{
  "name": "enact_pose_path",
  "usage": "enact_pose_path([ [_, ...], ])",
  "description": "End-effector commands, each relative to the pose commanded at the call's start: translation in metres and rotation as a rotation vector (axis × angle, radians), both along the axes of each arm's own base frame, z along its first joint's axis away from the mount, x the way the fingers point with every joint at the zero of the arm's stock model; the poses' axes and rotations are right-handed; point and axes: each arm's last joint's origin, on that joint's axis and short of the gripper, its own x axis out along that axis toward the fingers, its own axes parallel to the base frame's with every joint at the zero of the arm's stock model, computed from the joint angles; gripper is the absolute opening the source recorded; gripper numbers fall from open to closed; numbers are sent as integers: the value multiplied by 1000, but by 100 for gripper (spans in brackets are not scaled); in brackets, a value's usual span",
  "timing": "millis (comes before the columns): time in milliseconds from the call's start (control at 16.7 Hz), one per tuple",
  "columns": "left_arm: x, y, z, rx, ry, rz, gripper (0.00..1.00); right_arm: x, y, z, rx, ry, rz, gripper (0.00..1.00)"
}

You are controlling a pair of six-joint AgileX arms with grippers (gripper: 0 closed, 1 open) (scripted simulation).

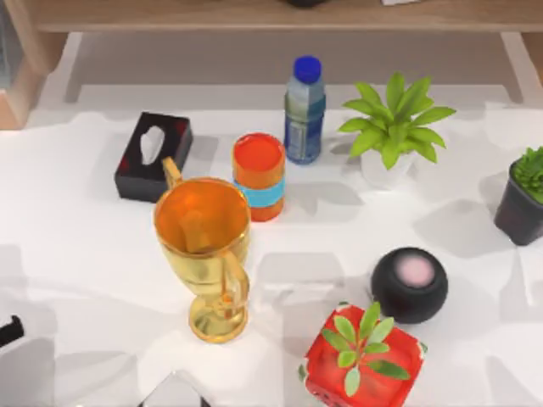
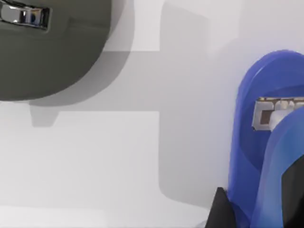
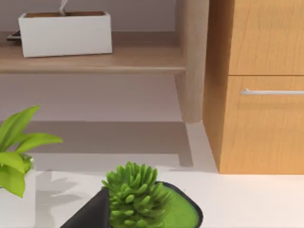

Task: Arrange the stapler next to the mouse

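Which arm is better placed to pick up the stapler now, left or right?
Probably left. Its wrist camera sits close over the blue stapler, with the dark mouse nearby; the right wrist camera faces a succulent and a wooden cabinet instead.

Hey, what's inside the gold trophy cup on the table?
Looking down into the gold trophy cup, only its shiny orange-gold inner wall and some darker reflections show. Nothing seems to lie in it, though the very bottom of the bowl is hard to make out.
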Motion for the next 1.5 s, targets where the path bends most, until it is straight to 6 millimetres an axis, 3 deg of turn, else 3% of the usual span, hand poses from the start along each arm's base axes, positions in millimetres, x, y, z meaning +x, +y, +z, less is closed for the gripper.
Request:
enact_pose_path([
  [360, 1, 0, 2, -2, -6, 1, 0, 0, 0, 0, 0, 0, 0, 100],
  [780, 0, 0, 30, -2, -2, 0, 0, 0, 0, 0, 0, 0, 0, 100],
  [1140, 3, 2, 31, -4, 5, -8, 0, 0, 0, 0, 0, 0, 0, 100],
  [1320, 25, 12, 37, -13, 25, -68, 0, 0, 0, 0, 0, 0, 0, 100],
  [1500, 64, 32, 46, -24, 36, -174, 0, 0, 0, 0, 0, 0, 0, 100],
])
